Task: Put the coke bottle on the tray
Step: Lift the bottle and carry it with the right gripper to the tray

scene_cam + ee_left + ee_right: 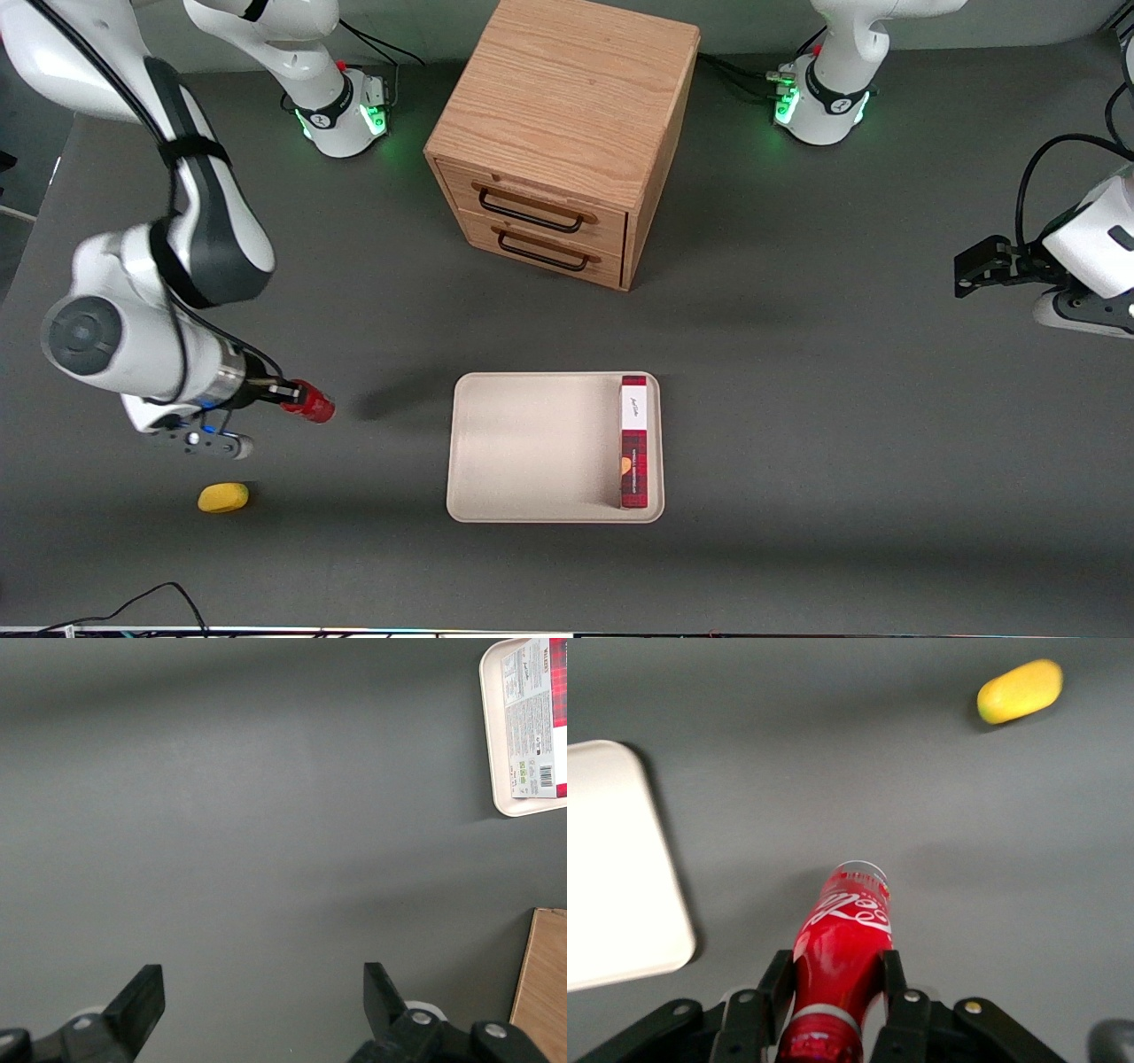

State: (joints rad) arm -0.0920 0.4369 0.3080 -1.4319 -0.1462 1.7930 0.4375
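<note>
The gripper hangs above the table toward the working arm's end, clamped on the bottle, which is tilted and clear of the surface. The lump lies on the table nearer the front camera than the bottle, close to the front edge. The tray sits mid-table, well apart from the bottle, with the box lying in it along its rim toward the parked arm's end. The cabinet stands farther from the camera than the tray.
</note>
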